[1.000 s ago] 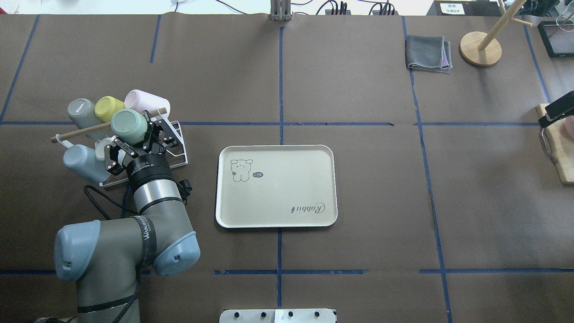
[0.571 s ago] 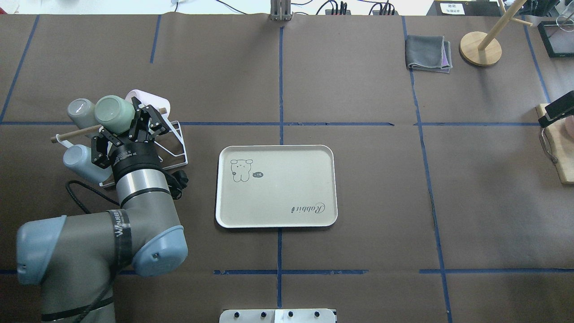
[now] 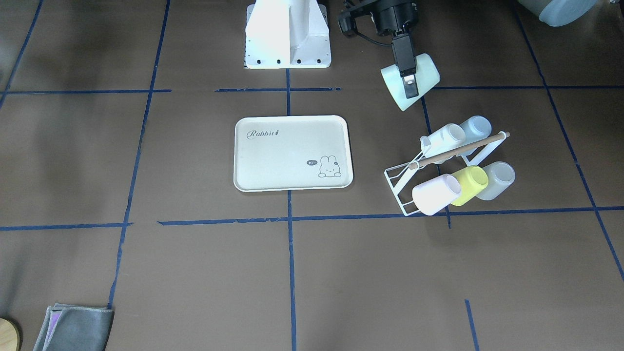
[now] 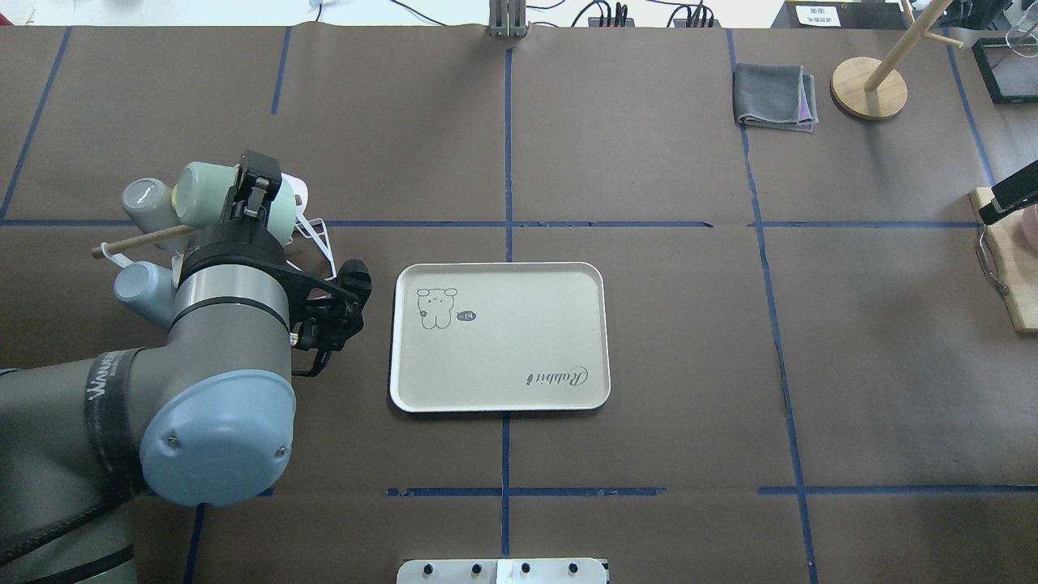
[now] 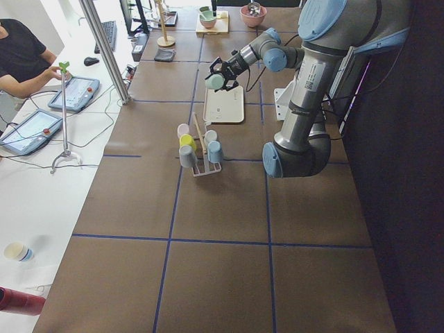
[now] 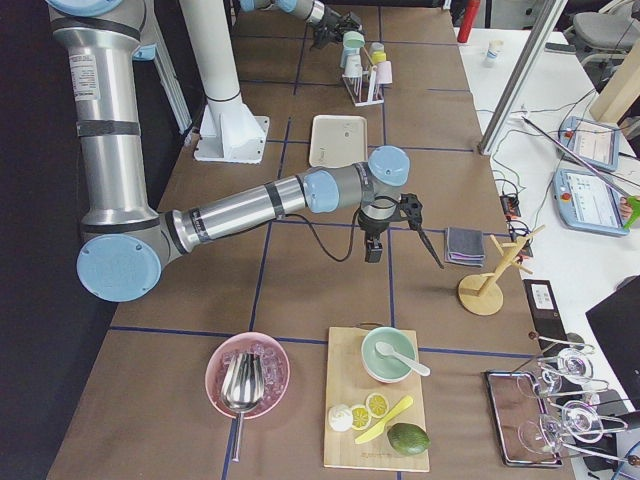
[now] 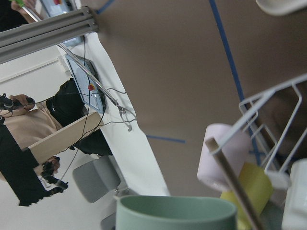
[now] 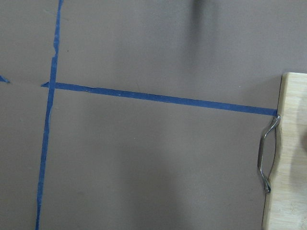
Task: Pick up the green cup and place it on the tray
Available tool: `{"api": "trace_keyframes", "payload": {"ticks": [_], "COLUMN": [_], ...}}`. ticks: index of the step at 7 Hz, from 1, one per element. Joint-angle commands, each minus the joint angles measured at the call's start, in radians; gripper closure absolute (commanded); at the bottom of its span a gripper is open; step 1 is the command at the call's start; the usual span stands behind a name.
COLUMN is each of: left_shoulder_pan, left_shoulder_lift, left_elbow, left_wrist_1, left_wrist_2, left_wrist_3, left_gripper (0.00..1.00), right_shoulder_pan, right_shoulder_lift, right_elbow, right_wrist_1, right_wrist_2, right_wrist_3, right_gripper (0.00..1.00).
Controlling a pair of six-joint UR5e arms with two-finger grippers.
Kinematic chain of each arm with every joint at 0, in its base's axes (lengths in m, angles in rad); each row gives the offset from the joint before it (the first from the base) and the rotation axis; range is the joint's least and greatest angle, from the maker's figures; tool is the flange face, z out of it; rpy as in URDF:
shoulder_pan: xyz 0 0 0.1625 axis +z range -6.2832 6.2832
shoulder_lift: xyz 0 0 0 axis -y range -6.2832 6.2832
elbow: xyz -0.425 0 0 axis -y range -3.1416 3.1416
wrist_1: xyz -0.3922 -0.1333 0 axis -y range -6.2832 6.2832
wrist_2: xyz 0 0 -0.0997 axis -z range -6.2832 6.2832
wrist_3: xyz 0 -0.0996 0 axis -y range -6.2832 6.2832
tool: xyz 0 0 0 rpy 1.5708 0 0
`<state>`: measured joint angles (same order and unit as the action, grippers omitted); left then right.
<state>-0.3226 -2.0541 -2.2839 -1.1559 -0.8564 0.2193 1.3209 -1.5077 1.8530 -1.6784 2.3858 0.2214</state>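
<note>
The pale mint-green cup [image 3: 418,74] hangs on its side in the air, with my left gripper [image 3: 409,85] shut on it. In the overhead view the green cup [image 4: 199,195] and the left gripper [image 4: 243,199] are above the cup rack [image 4: 320,243], left of the tray [image 4: 499,357]. The cream tray [image 3: 287,161] lies flat at the table's middle with nothing on it. The cup's rim [image 7: 175,211] fills the bottom of the left wrist view. My right gripper [image 4: 1005,199] sits at the far right edge over the table; whether it is open, I cannot tell.
The white wire rack [image 3: 402,183] with a wooden rod holds pink [image 3: 434,195], yellow [image 3: 469,185] and several pale cups. A grey cloth [image 4: 774,97] and a wooden stand [image 4: 868,88] sit at the back right. A cutting board [image 4: 1014,268] lies at the right edge.
My left arm has risen with the green cup, lifting it away from the rack. The wrist has turned, and the cup has barely shifted in the overhead view.
</note>
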Motion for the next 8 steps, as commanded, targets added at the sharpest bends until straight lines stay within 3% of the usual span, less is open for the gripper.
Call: {"api": "trace_keyframes", "payload": {"ticks": [1,2,4,6,8], "left_shoulder_pan": [0.000,0.002,0.001,0.016,0.027], "left_shoulder_lift": [0.003,0.002,0.005,0.011,-0.011], "left_elbow": [0.035,0.126,0.335,0.494,0.657], "left_wrist_1": [-0.263,-0.473,-0.922,-1.240,-1.474], "left_wrist_2": [-0.108,-0.152,-0.156,-0.158,-0.158], "left_wrist_3": [-0.305,-0.404,-0.432,-0.647,-0.673], "left_gripper": [0.63,0.63,0.65,0.66,0.66], "right_shoulder_pan": [0.003,0.004,0.006,0.006,0.006], "right_shoulder_lift": [0.000,0.001,0.000,0.000,0.000], "right_elbow": [0.002,0.002,0.002,0.002,0.000], "right_wrist_1": [0.000,0.000,0.000,0.000,-0.001], "right_wrist_2": [0.000,0.000,0.000,0.000,0.000], "right_wrist_3": [-0.001,-0.002,-0.004,-0.002,-0.001], "right_gripper": [0.00,0.00,0.00,0.00,0.00]}}
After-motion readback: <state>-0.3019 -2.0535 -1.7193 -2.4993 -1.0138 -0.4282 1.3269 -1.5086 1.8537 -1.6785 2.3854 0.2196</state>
